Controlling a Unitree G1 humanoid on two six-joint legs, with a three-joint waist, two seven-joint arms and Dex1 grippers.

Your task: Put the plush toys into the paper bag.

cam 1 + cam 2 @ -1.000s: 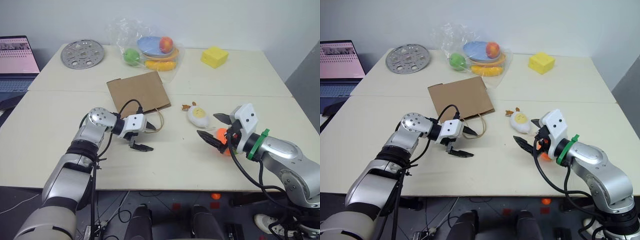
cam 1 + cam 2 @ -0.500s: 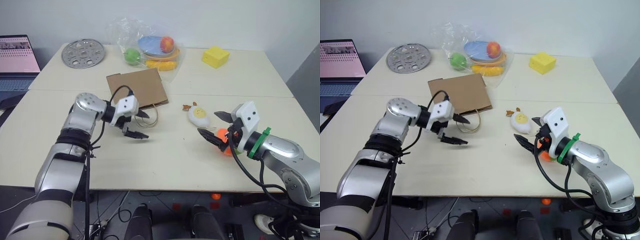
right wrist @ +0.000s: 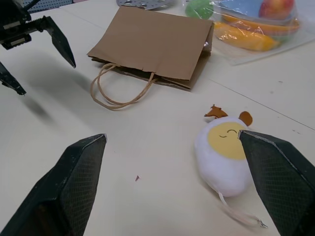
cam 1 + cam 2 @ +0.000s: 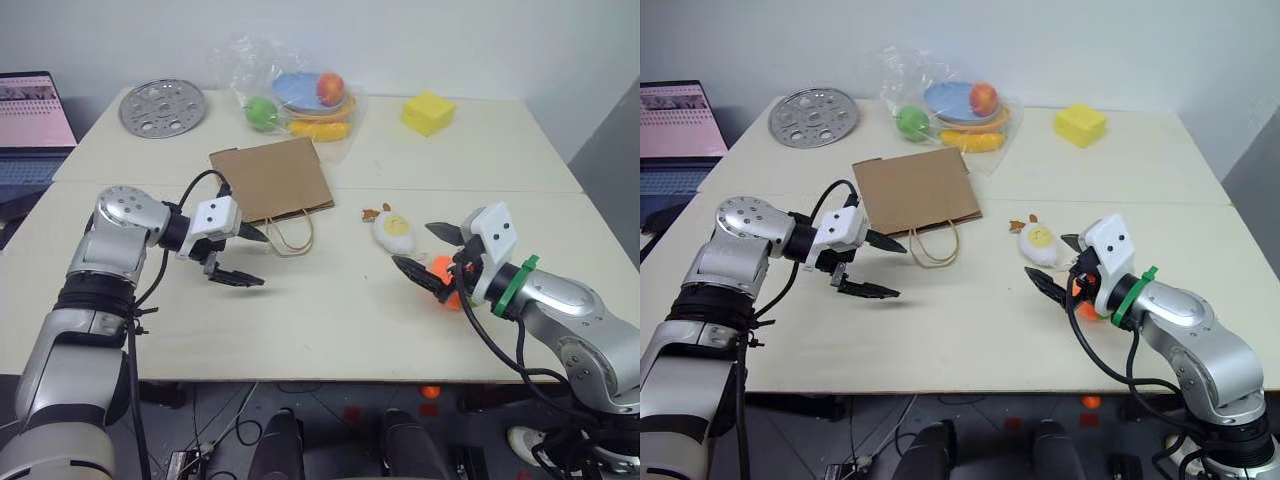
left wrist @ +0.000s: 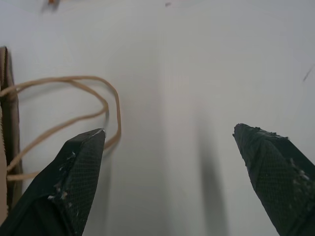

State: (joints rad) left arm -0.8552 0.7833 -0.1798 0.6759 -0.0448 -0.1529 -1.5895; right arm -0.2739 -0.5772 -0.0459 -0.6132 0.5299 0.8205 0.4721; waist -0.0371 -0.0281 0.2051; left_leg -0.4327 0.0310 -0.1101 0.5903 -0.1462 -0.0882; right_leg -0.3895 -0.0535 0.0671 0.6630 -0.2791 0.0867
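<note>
We see the tabletop (image 4: 330, 310), pale and wide, carrying everything. The bag (image 4: 272, 180) lies flat on it near the middle, its mouth and two loop handles (image 4: 290, 236) turned toward us. Behind the bag sits a clear plastic bag of fruit (image 4: 300, 100), with a round metal disc (image 4: 163, 107) to its left and a yellow block (image 4: 428, 112) to its right; a laptop (image 4: 33, 125) stands at the far left edge.

Our left pincer (image 4: 240, 258) hangs just above the tabletop beside the handles, to their left, its two black fingers spread wide and holding nothing; in the left wrist view one fingertip (image 5: 81, 162) sits close to a handle loop without touching it. Our right pincer (image 4: 425, 250) is over the right side of the tabletop, jaws just as wide and empty.

The egg toy (image 4: 395, 228) lies on the tabletop right of the bag, between the bag and the right pincer. The carrot toy (image 4: 444, 283) lies beneath the right pincer, mostly hidden by it, so we cannot tell if they touch
</note>
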